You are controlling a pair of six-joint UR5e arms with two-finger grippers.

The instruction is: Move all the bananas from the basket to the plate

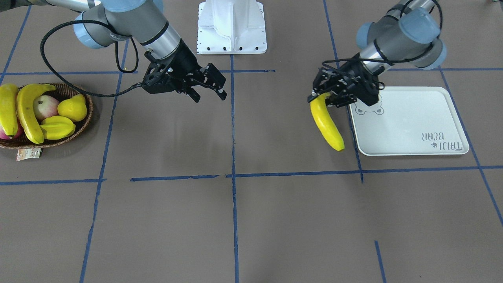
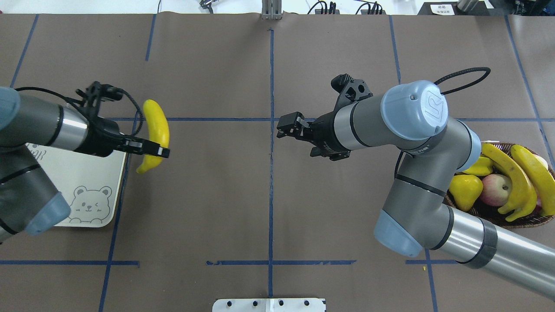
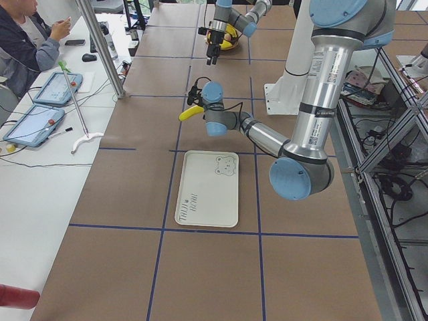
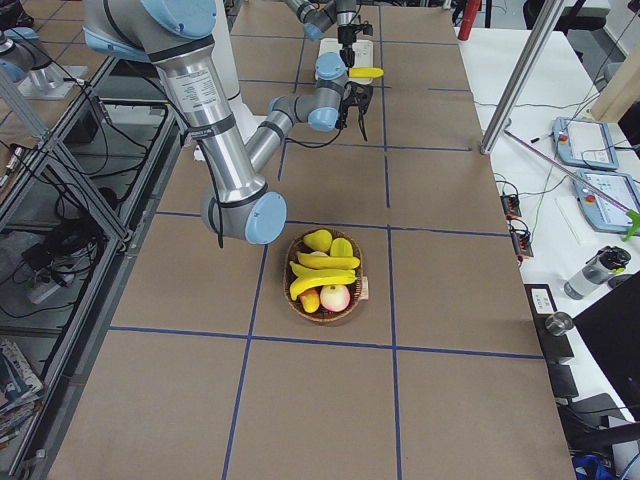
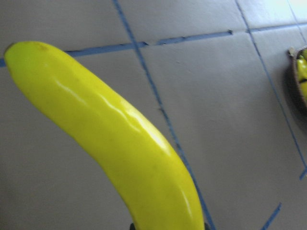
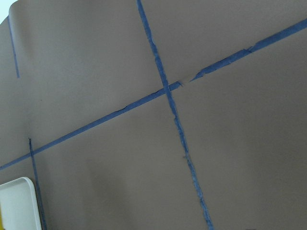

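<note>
Brown paper taped in blue covers the desk (image 1: 251,220), where my left pincer (image 1: 324,99) is clamped on a long glossy yellow banana (image 1: 327,126) just beside the bear-face corner of the flat off-white rectangular tray (image 1: 412,125). My right pincer (image 1: 209,96) hangs spread wide and empty, well apart from the tray. The dark woven wicker basket (image 1: 89,114), farther off again, holds two more bananas (image 1: 27,114).

One camera hangs over the robot (image 1: 232,27) side of the bench (image 2: 217,195), looking forward and down; another faces it from the opposite edge, steeply down. Two sit high beyond the bench ends, looking along it. All four share the basket (image 1: 89,112) and plate (image 1: 412,118). The wrist cameras are close: the left on a banana (image 5: 120,143), the right on bare bench and a plate corner.
</note>
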